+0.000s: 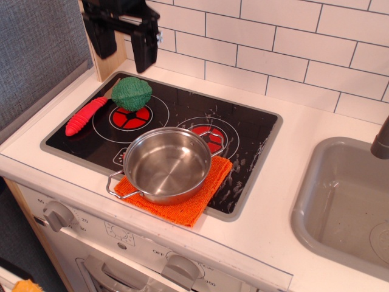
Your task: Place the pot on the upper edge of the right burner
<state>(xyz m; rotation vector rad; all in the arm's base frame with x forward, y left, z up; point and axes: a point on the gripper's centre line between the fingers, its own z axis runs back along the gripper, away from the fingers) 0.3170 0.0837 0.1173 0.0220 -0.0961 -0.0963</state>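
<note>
One pot [168,164] is seen resting on an orange cloth [182,193] at the stove's front edge, overlapping the lower part of the right burner [210,137], so it is not yet placed. It is judged light, rigid and slippery-walled; the rim or a wire loop handle [117,184] is judged the best hold. Nothing is held by the gripper [123,38], whose fingers hang apart, high at the back left, well away from the pot. Its upper body is cut off, and the pot's far handle is hard to make out.
</note>
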